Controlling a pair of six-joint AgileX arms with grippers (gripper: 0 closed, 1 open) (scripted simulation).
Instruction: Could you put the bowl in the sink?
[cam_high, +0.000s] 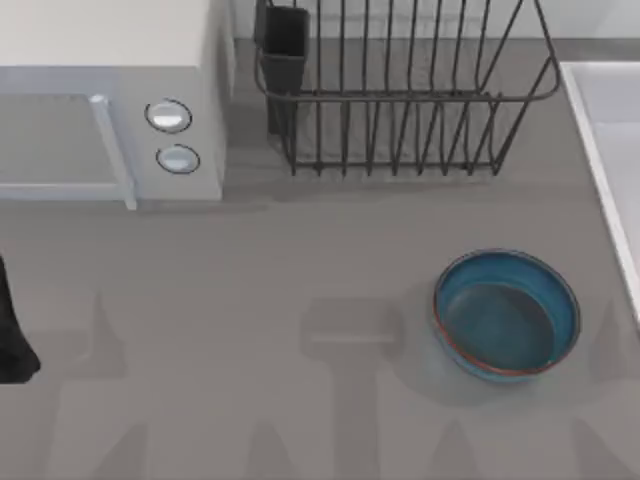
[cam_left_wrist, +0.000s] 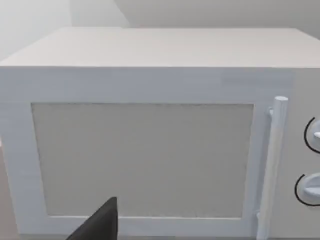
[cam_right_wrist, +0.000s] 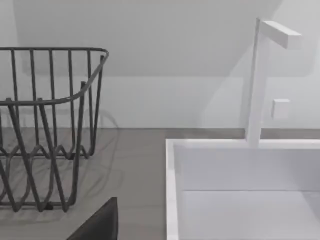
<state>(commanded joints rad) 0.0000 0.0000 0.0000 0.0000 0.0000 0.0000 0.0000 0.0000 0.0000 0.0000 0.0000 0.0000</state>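
Observation:
The blue bowl stands upright on the grey counter, right of centre, with a teal inside and a thin reddish rim line. Nothing touches it. The pale sink runs along the right edge of the table, a short way right of the bowl and behind it; its raised rim and basin lie close in the right wrist view. My left arm is a dark shape at the far left edge, far from the bowl. A dark part of the left gripper faces the microwave. A dark part of the right gripper faces the sink.
A white microwave with two knobs fills the back left; its door is closed. A dark wire dish rack stands at the back centre, left of the sink. A white tap rises behind the sink.

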